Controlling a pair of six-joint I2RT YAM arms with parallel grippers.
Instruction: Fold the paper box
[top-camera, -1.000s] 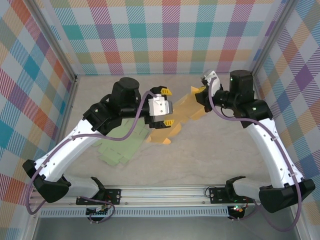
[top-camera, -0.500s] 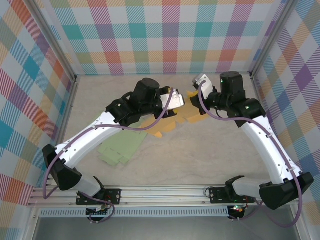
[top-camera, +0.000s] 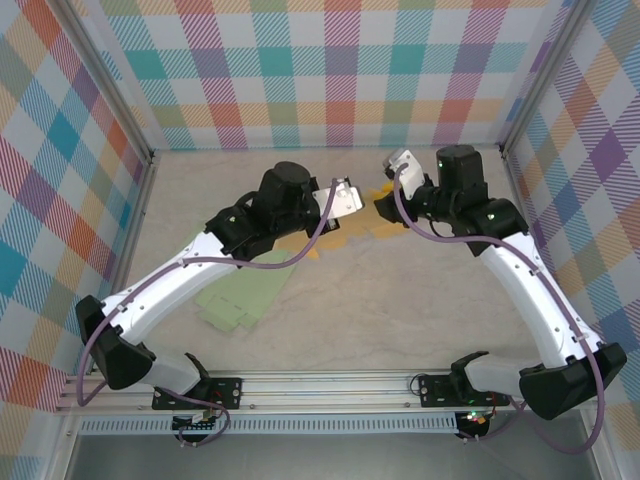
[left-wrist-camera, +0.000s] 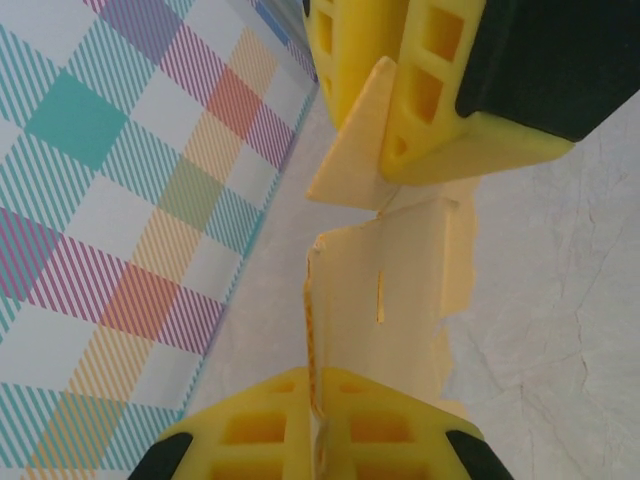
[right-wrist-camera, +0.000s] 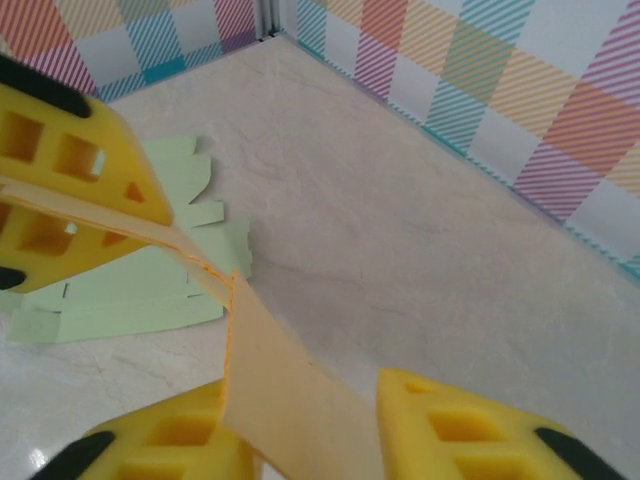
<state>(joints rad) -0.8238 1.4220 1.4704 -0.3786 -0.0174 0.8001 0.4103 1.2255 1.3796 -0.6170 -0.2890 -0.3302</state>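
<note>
– Left fingers are pinched flat on an edge of the box. From my seat I see no gap between the pads, just the thin sheet.
– And the right ones?
– Right fingers stand partly apart. On the right wrist view the box leans against one pad, and there is a clear gap between the sheet and the other pad. So I call the right gripper parted: touching the box, not clamping it.
– Where is the box?
– Strung between the two grippers, over the far middle of the table. The left gripper has one end, and the other end runs in between the right jaws. It is yellow and bent along a crease, with a small slot in one panel. On the left wrist view a triangular flap pokes out from between the right fingers.
– Anything else down there?
– Green sheet, flat on the table on my left arm's side, well apart from the box. The checked wall is behind.
– Does the box touch the table?
– I can't tell from these views.
</note>
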